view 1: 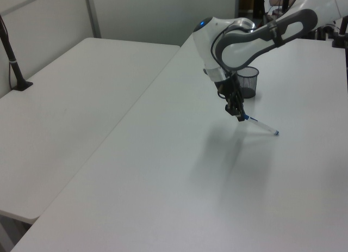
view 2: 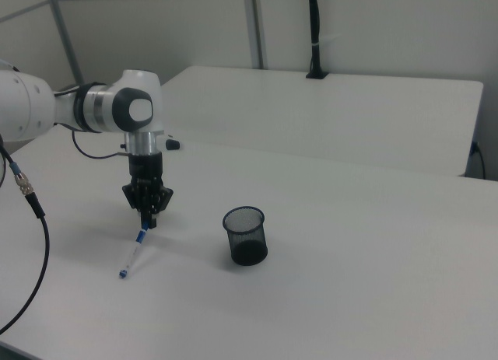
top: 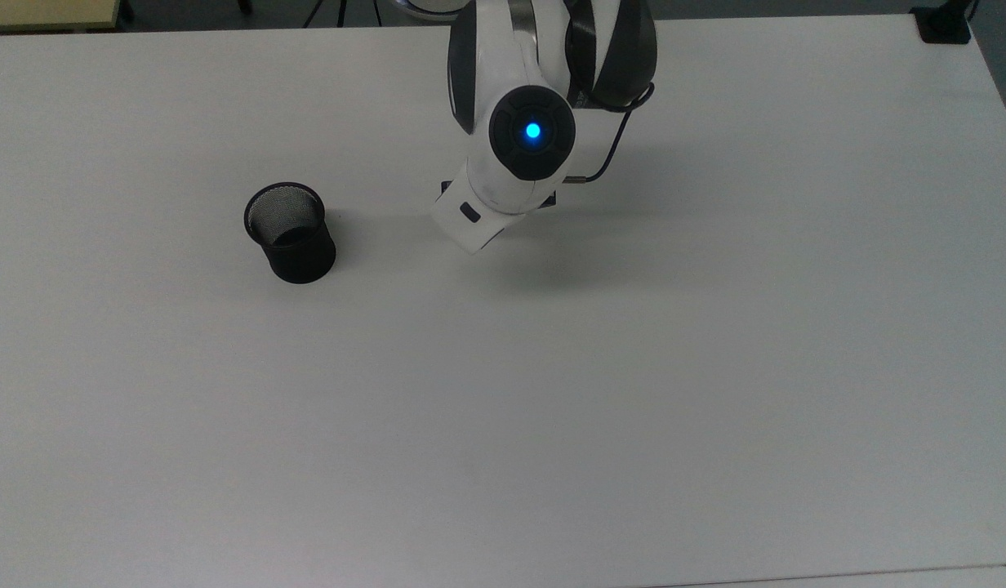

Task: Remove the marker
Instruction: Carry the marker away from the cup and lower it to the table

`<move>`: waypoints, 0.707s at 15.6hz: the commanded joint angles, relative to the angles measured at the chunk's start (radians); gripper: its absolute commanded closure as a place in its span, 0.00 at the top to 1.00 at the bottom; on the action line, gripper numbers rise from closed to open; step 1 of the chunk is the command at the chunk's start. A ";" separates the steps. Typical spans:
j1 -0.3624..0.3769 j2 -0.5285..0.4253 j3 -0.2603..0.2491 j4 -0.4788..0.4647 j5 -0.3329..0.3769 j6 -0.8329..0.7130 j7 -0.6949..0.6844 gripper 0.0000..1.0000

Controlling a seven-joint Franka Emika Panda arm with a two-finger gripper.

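Jaws pinching the marker (view 1: 260, 124) by its blue cap end, gripper (view 1: 239, 117) low over the tabletop (view 1: 179, 170). Marker slanting down and away from the cup (view 2: 246, 235), out of it already, far tip at or just above the surface; contact not certain. Best to lower gently until the barrel lies flat, then spread the jaws and lift straight up. Worth keeping well apart from the cup in the right view, so a rolling marker cannot knock it.
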 commanded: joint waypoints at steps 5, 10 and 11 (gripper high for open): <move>0.006 0.022 -0.010 0.000 0.003 0.022 0.036 0.50; -0.054 -0.101 -0.010 0.002 -0.005 0.022 0.021 0.80; -0.070 -0.134 -0.010 0.003 -0.005 0.022 0.014 0.90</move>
